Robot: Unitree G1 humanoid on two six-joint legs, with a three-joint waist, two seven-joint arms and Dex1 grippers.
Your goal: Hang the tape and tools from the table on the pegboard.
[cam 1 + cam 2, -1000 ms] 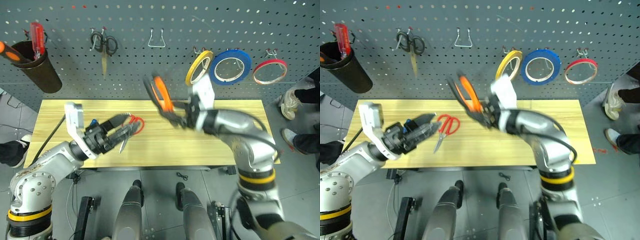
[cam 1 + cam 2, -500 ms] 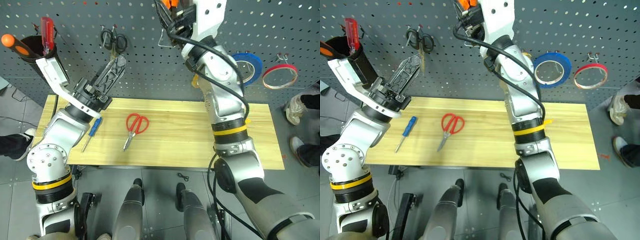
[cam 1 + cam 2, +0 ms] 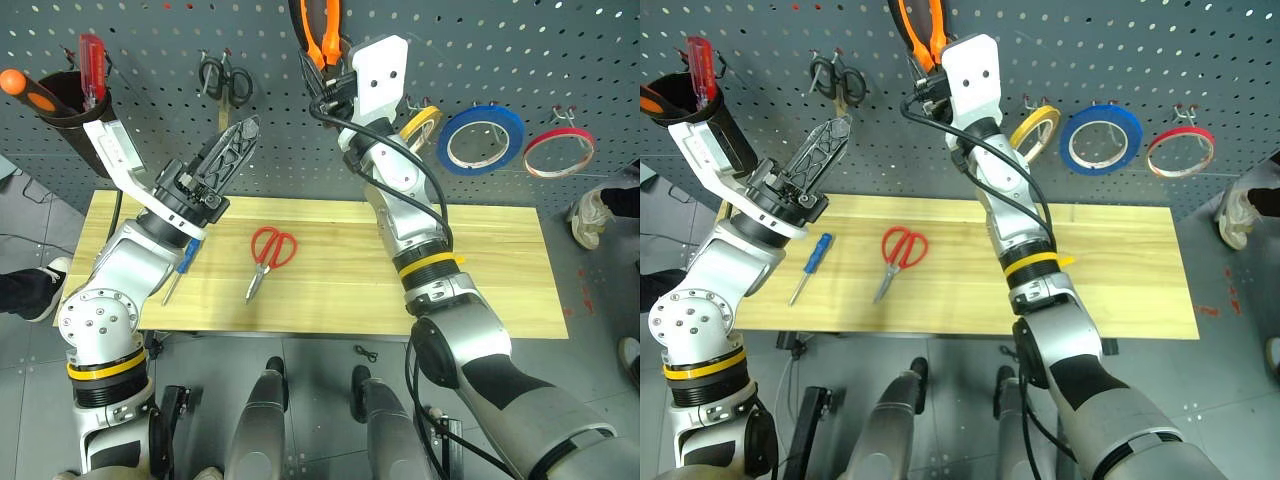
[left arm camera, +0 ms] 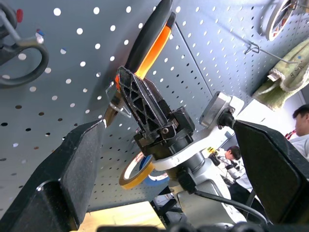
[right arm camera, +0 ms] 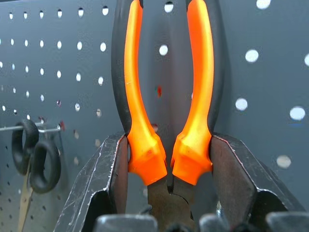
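Pliers (image 5: 166, 96) clamped in right gripper (image 5: 169, 164), held up against pegboard (image 3: 500, 40); left gripper (image 3: 228, 150) spread, empty.

R arm stretched up & fwd, wrist tipped upward; right gripper (image 5: 169, 169) has jaws clamped from both sides on the orange-and-black-handled pliers (image 3: 322, 30), handles running on past the jaws, plier head back btwn them near the wrist. L arm bent at elbow, forearm angled up; left gripper (image 3: 228, 152) w/ black lattice fingers (image 4: 79, 164) spread wide, nothing btwn jaws, pointing up toward R gripper.
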